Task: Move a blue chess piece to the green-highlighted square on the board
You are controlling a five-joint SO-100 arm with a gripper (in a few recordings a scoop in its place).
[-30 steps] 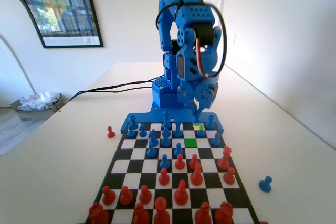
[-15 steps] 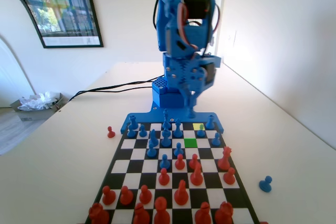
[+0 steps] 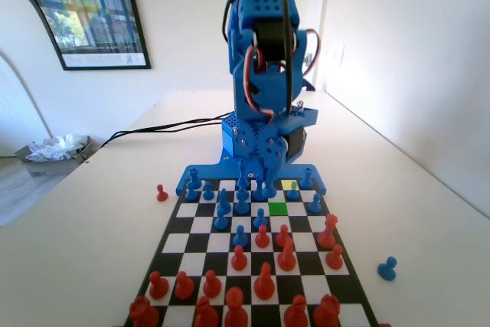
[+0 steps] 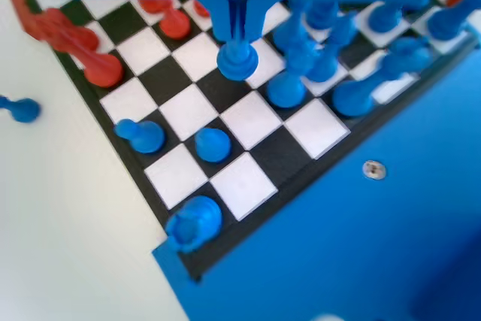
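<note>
Down low over the blue side of the board (image 3: 197,223), the gripper (image 4: 237,35) hangs with its jaws drawn almost together, and in the wrist view a blue chess piece (image 4: 237,59) sits right at their tips, its round head just under the narrow slit between them. The jaws look pinched on the top of that piece, though the blur there leaves it uncertain whether they truly clamp it or merely touch it. In that view the piece is over a pale cell near a dark one, and whether its base rests on the board cannot be told.

In the fixed view the gripper (image 3: 268,178) reaches down among the blue back rows at the far end, just beyond the green-highlighted square (image 3: 278,208), which lies bare. A paler yellow-green square (image 3: 289,184) sits two rows farther, next to a blue pawn (image 3: 292,193).

Around the jaws in the wrist view stand other blue pieces: three near the board's corner (image 4: 213,144) and a cluster to the right (image 4: 316,54). Red pieces (image 3: 264,281) fill the near rows of the fixed view. Off the board on the worktop (image 3: 92,250) stand a lone red pawn (image 3: 161,192) on the left and a lone blue pawn (image 3: 387,268) on the right.
</note>
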